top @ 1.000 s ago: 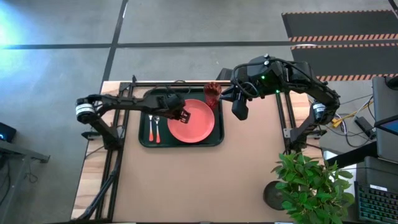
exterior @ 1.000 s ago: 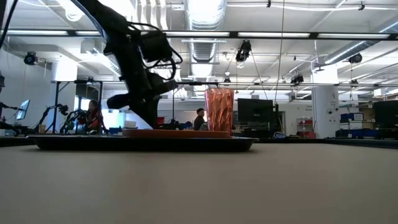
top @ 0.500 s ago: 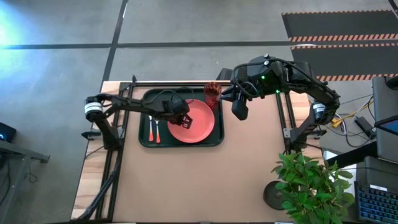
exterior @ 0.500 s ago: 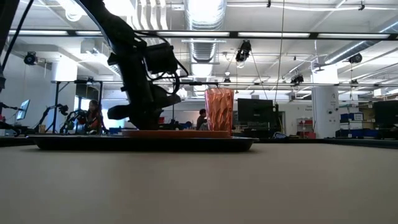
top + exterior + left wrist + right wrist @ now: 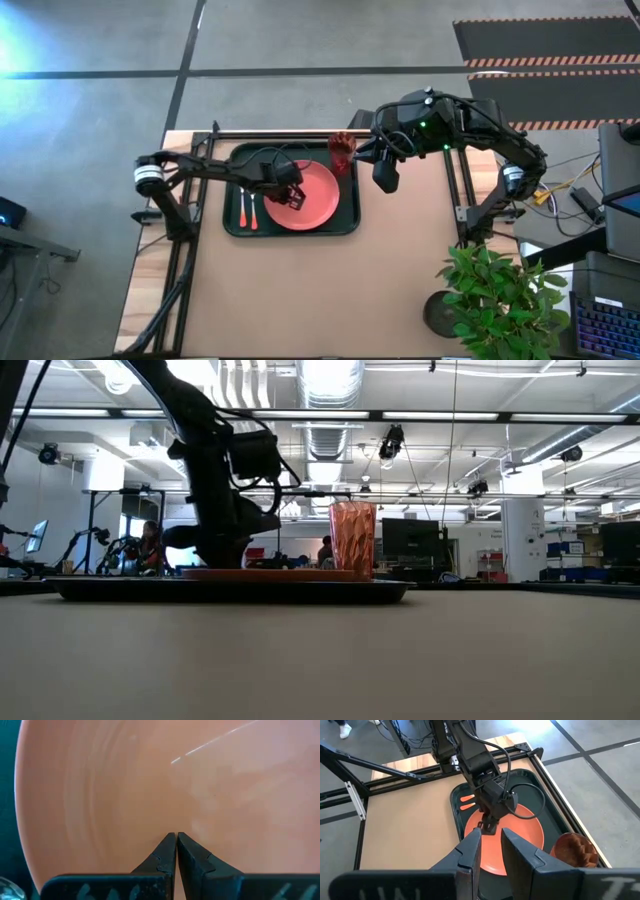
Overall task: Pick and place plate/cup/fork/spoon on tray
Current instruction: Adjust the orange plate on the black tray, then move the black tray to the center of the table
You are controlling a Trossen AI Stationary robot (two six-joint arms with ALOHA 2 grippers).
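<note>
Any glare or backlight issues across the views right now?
Left wrist view: a bright streak of glare crosses the plate. Low view: ceiling lights backlight the left arm into a silhouette; the cup glows translucent. High view: a blue-white flare washes the upper-left floor; the tray reads evenly.

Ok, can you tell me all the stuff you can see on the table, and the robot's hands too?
tray: one, dark green-black, on the far half of the table.
plate: one, coral-orange, lying flat in the tray.
cup: one, reddish-brown, upright at the tray's far right corner.
fork and spoon: two orange-handled pieces side by side in the tray, left of the plate; which is which cannot be told.
plant: one, green leaves in a dark pot, at the table's near right corner.
left gripper: fingers shut, tips down at the plate's left part.
right gripper: fingers open, held over the table right of the cup.
</note>
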